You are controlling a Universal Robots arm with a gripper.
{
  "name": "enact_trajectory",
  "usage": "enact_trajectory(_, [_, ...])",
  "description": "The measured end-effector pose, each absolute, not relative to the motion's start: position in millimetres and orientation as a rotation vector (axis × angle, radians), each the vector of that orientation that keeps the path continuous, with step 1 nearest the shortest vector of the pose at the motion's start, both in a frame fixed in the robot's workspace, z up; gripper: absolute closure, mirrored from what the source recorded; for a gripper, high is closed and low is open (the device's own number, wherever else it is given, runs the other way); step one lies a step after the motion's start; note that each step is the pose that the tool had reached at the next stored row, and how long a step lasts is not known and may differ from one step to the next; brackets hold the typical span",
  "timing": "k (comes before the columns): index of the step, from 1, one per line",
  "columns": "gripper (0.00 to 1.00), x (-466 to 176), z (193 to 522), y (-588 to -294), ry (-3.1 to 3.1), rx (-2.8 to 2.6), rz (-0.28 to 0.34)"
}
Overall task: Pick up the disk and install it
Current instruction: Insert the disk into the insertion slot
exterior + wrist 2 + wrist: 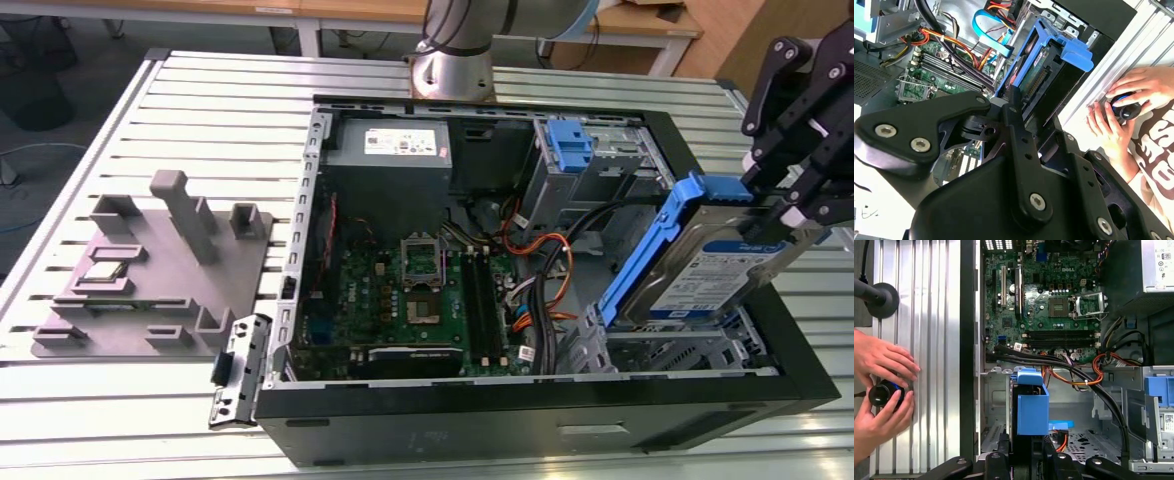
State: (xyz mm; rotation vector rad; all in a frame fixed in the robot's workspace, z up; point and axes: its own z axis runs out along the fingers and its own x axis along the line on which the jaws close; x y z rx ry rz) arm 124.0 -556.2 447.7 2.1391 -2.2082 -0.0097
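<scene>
Clenching the tilted disk [701, 272], the pincer [794, 212] hangs over the computer case [534, 400]. It points steeply downward.

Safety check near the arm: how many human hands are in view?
2. One hand and the other hand lie on the slatted table beside the computer case, around a small black object.

The disk [714, 268], a flat silver hard drive with a white and blue label and blue plastic side rails, hangs steeply tilted at 3 o'clock in the exterior view. Its upper end is clamped in the jaws of the gripper [790, 212], and its lower end seemingly dips into the open computer case [534, 425].
</scene>
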Motion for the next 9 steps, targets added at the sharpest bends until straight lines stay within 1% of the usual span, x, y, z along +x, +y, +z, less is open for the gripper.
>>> enact_trajectory(9, [0.65,124.0,445.9,-556.3,-2.208,2.139,-0.01])
